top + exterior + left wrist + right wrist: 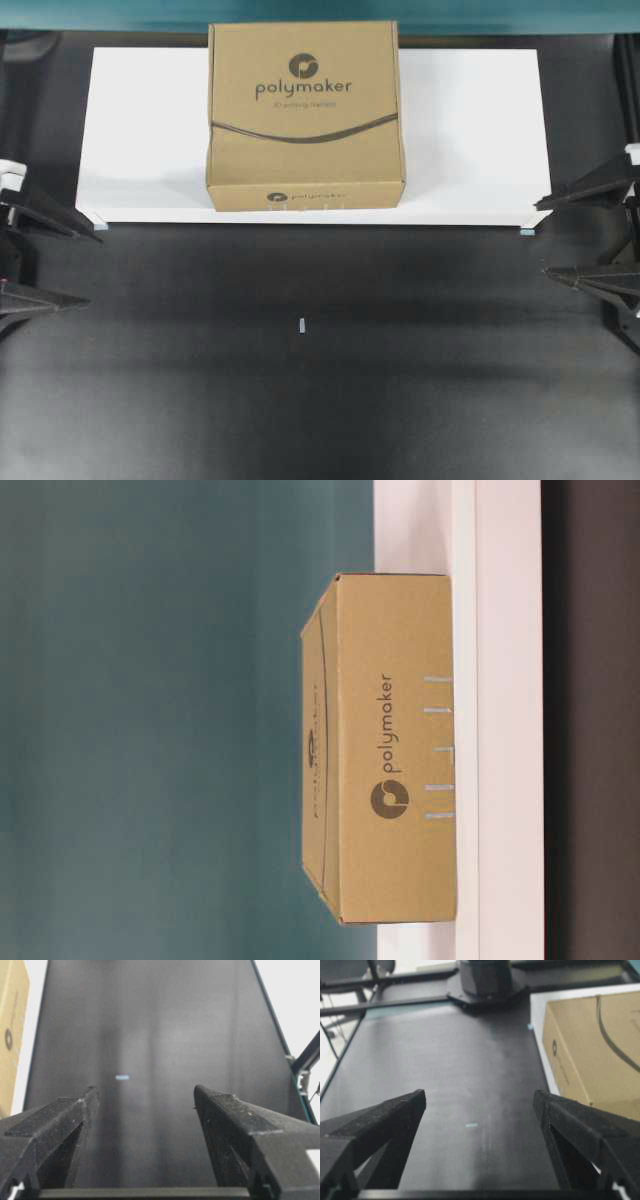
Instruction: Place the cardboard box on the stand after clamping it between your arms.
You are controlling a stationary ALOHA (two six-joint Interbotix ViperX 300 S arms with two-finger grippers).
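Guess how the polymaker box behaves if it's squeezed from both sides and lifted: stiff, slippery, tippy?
The cardboard box looks stiff: crisp corners, flat panels, closed flaps. Its smooth matte sides may slip against narrow contacts. Low and wide, resting flat on the stand, it is unlikely to tip. Weight cannot be judged.

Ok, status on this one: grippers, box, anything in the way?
Left gripper and right gripper open, empty. Cardboard box on stand. Nothing in the way.
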